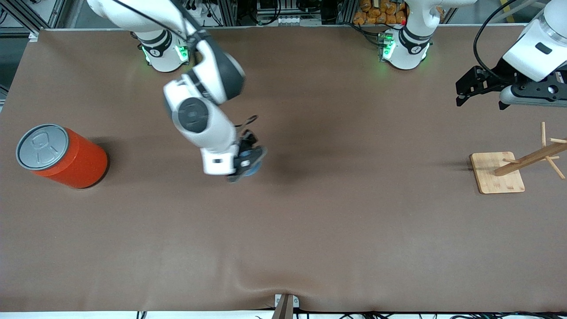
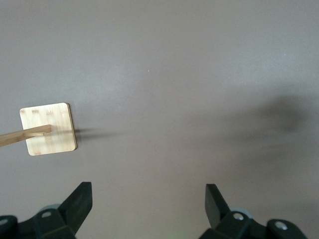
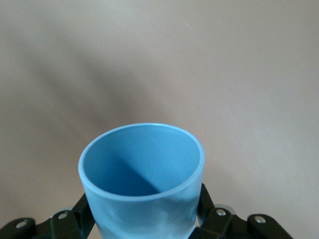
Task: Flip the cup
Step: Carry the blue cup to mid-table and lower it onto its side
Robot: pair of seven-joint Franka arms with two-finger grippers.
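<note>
I have the cup held tight in my right gripper, mid-frame over the tabletop. It still needs turning over and setting down. My left gripper waits upper right, fingers wide apart, empty.

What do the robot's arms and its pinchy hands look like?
Both arms are white with smooth rounded shells, dark grey joint caps and black rings. Their bases glow with green lights. The right gripper is black with a white block above it. The left gripper is black too, with two wedge-shaped fingers held by silver screws. A black cable loops over the left arm.
</note>
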